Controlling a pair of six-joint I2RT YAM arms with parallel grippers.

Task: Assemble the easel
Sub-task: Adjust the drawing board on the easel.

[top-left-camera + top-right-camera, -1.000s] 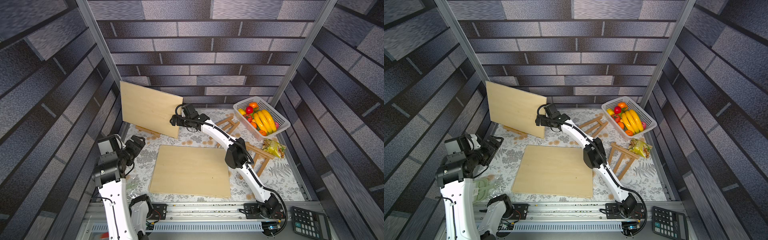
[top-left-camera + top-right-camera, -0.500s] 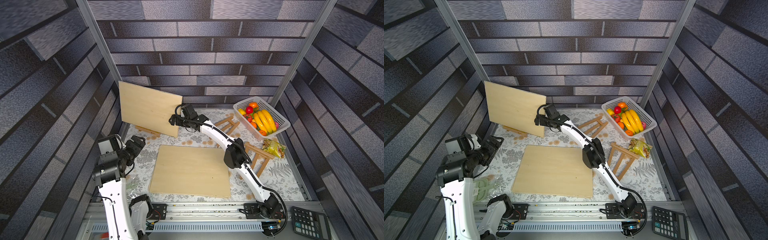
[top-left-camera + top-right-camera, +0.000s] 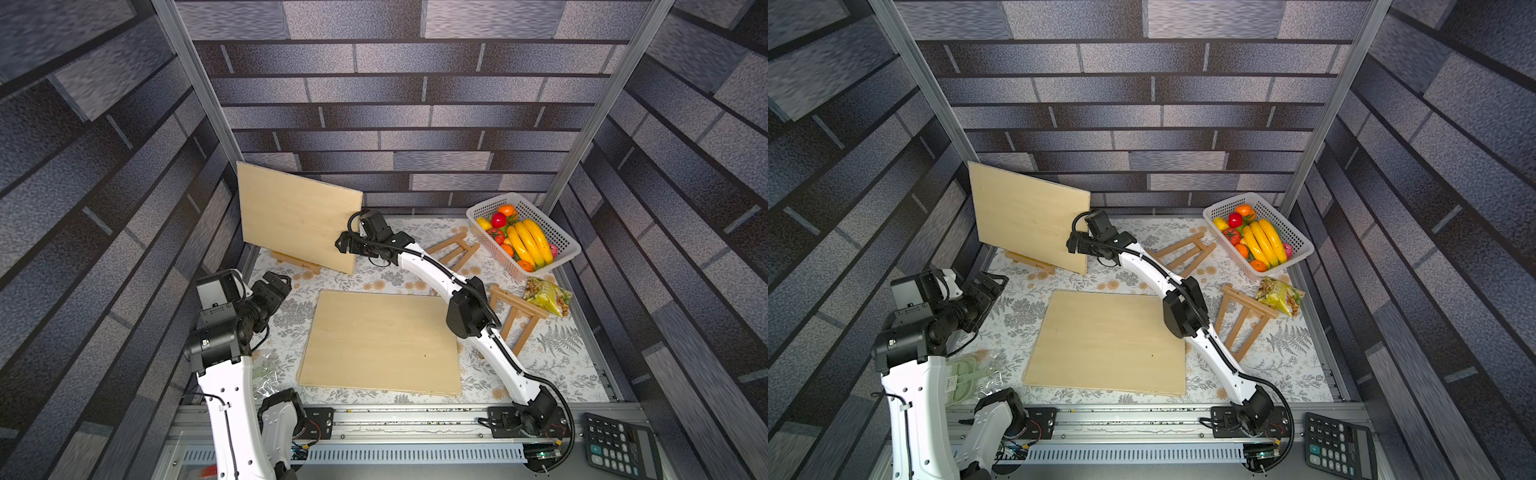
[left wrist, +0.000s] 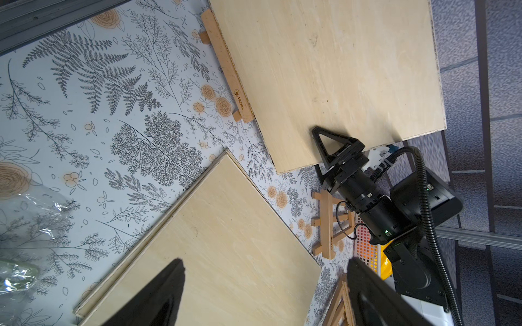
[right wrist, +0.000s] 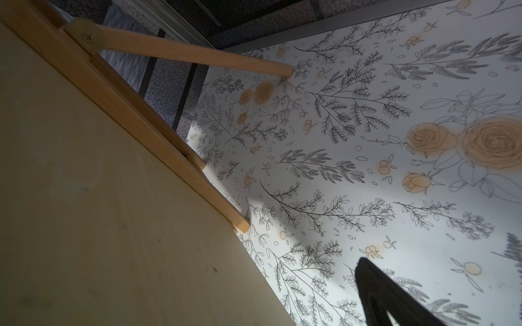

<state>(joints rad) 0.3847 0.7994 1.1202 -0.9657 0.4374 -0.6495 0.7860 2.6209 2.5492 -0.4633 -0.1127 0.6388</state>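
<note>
Two tools stood with jaws apart: the left tool (image 3: 277, 281) hovered empty near 8 o'clock of the tabletop (image 3: 291, 324), while the right tool (image 3: 344, 246) straddled the 4 o'clock edge of the upright board (image 3: 295, 220), seemingly without clamping it. That board leaned on the small easel (image 3: 295, 262) at about 11 o'clock, overhanging it toward the right tool. Pulling away crookedly could likely drag a finger across that edge, sliding the board off or toppling the light easel.

Both top views are bright and sharp, edges stretched; the right wrist view is shadowed.
</note>
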